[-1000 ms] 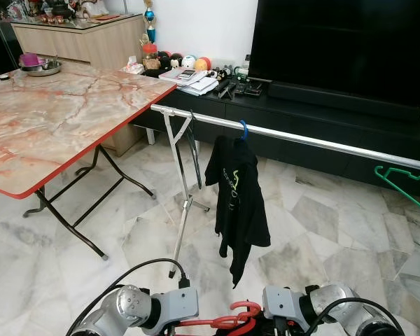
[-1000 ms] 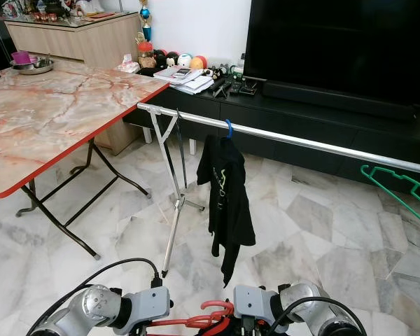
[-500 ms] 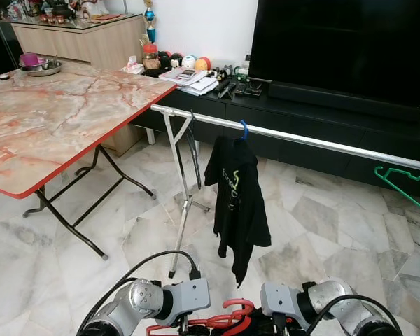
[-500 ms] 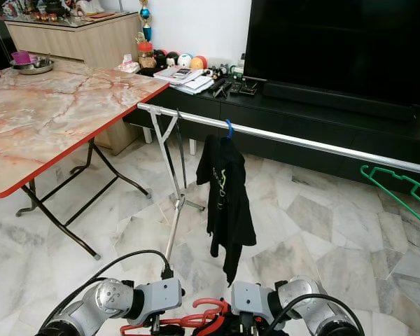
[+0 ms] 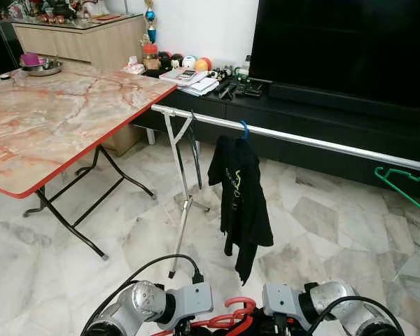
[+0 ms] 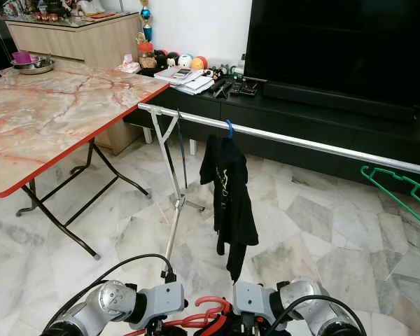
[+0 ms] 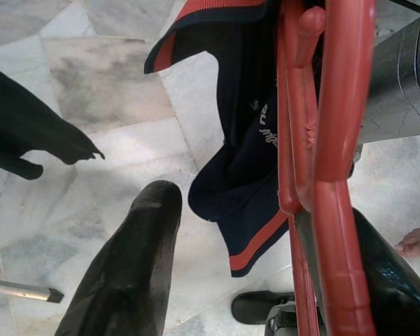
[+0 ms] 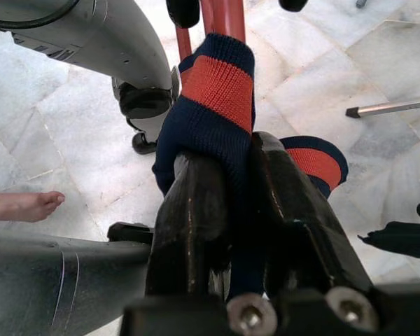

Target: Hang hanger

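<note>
Silver arms (image 5: 154, 304), black cables (image 5: 136, 269)

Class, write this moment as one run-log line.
left gripper: open beside red hanger | right gripper: shut on navy-red garment | rail: ahead

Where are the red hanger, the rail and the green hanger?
red hanger (image 5: 239, 305): left eye view, top of its hook, low between the arms.
rail (image 5: 315, 141): left eye view, bare silver bar right of the black shirt.
green hanger (image 6: 395, 192): right eye view, its sloping arm under the rail's right end.

A home living room: big television (image 5: 343, 42), marble floor (image 5: 49, 252), folding table (image 5: 49, 119).
</note>
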Controlling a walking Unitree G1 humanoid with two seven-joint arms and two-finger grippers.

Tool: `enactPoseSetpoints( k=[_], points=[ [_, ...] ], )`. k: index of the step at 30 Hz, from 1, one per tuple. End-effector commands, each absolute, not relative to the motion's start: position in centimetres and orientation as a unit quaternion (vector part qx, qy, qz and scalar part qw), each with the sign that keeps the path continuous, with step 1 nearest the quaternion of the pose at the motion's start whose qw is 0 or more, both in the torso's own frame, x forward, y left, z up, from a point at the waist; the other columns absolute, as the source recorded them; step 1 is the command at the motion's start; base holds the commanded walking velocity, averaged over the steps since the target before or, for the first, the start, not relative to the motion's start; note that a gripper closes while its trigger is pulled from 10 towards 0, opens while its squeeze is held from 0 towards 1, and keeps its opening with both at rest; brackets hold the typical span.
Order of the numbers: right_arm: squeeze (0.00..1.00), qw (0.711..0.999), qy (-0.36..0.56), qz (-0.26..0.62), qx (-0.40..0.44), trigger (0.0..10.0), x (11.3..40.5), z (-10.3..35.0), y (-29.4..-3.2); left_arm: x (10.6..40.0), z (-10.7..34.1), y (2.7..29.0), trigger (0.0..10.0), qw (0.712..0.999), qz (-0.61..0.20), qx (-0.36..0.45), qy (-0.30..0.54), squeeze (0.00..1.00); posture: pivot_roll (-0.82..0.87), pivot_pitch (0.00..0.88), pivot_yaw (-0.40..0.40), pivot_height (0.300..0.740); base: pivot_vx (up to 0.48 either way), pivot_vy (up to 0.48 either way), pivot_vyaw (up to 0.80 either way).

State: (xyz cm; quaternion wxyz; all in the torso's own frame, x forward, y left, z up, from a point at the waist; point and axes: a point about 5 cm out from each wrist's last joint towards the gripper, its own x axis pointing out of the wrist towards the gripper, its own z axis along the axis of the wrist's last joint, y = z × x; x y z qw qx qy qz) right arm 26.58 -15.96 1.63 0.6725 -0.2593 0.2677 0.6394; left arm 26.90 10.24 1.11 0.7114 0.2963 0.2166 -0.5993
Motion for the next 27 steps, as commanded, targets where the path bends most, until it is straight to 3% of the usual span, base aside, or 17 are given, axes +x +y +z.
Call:
enactPoseSetpoints(
  k=[1, 5, 7, 8, 9, 10, 12, 13, 19, 20, 21, 22, 23, 27],
  points=[
    [0.00, 0.662, 0.274, 0.646, -0.263, 10.0, 26.2, 1.3, -15.9, 28.2, 2.1, 10.4, 0.0, 0.739, -0.572, 0.296, 0.199, 0.00, 0.00, 0.000, -0.070, 0.740, 0.000, 0.000, 0.00],
    [0.00, 0.660, 0.281, 0.644, -0.265, 10.0, 26.0, 1.1, -16.1, 28.1, 2.2, 10.7, 0.0, 0.735, -0.576, 0.296, 0.200, 0.00, 0.00, 0.000, -0.071, 0.740, 0.000, 0.000, 0.00],
    [0.00, 0.660, 0.283, 0.642, -0.268, 10.0, 25.9, 0.9, -16.3, 28.1, 2.3, 10.8, 1.6, 0.735, -0.575, 0.304, 0.193, 0.00, 0.00, 0.000, -0.071, 0.740, 0.000, 0.000, 0.00],
    [0.00, 0.659, 0.285, 0.642, -0.269, 10.0, 25.9, 0.9, -16.4, 28.1, 2.3, 10.9, 8.1, 0.734, -0.575, 0.304, 0.193, 0.00, 0.00, 0.000, -0.072, 0.740, 0.000, 0.000, 0.00],
    [0.00, 0.659, 0.285, 0.641, -0.270, 10.0, 25.9, 0.9, -16.4, 28.1, 2.3, 10.9, 8.1, 0.734, -0.576, 0.304, 0.194, 0.00, 0.00, 0.000, -0.072, 0.740, 0.000, 0.000, 0.00],
    [0.00, 0.658, 0.287, 0.641, -0.272, 10.0, 25.9, 0.9, -16.4, 28.0, 2.2, 11.1, 10.0, 0.729, -0.581, 0.301, 0.199, 0.00, 0.00, 0.000, -0.073, 0.740, 0.000, 0.000, 0.00],
    [0.00, 0.659, 0.288, 0.639, -0.275, 10.0, 25.9, 0.8, -16.5, 27.8, 2.2, 11.2, 10.0, 0.726, -0.590, 0.287, 0.206, 0.00, 0.00, 0.000, -0.073, 0.740, 0.000, 0.000, 0.00],
    [0.00, 0.659, 0.289, 0.637, -0.277, 10.0, 25.9, 0.8, -16.6, 27.8, 2.4, 11.1, 10.0, 0.729, -0.593, 0.276, 0.202, 1.00, 0.00, 0.000, -0.073, 0.740, 0.000, 0.000, 0.00],
    [0.00, 0.659, 0.293, 0.633, -0.282, 10.0, 25.9, 0.7, -16.7, 28.0, 2.6, 11.4, 10.0, 0.728, -0.588, 0.290, 0.200, 1.00, 0.00, 0.000, -0.076, 0.740, 0.000, 0.000, 0.00],
    [0.00, 0.659, 0.293, 0.633, -0.282, 10.0, 25.9, 0.7, -16.7, 28.0, 2.6, 11.4, 10.0, 0.728, -0.586, 0.294, 0.200, 0.96, 0.00, 0.000, -0.076, 0.740, 0.000, 0.000, 0.00],
    [0.00, 0.659, 0.294, 0.633, -0.282, 10.0, 25.9, 0.7, -16.7, 28.1, 2.6, 11.4, 10.0, 0.728, -0.585, 0.296, 0.200, 0.82, 0.00, 0.000, -0.076, 0.740, 0.000, 0.000, 0.00],
    [0.00, 0.659, 0.294, 0.633, -0.281, 10.0, 25.9, 0.6, -16.7, 28.1, 2.6, 11.4, 10.0, 0.729, -0.583, 0.297, 0.200, 0.12, 0.00, 0.002, -0.078, 0.740, 0.000, 0.000, 0.00],
    [0.00, 0.659, 0.295, 0.632, -0.281, 10.0, 25.8, 0.6, -16.7, 28.2, 2.7, 11.4, 10.0, 0.731, -0.580, 0.299, 0.202, 0.00, 0.00, 0.002, -0.078, 0.740, 0.000, 0.000, 0.00],
    [0.00, 0.659, 0.297, 0.630, -0.283, 10.0, 25.8, 0.5, -16.8, 28.4, 3.1, 11.1, 10.0, 0.735, -0.583, 0.285, 0.196, 0.00, 0.00, 0.004, -0.079, 0.740, 0.000, 0.000, 0.00]
  ],
)
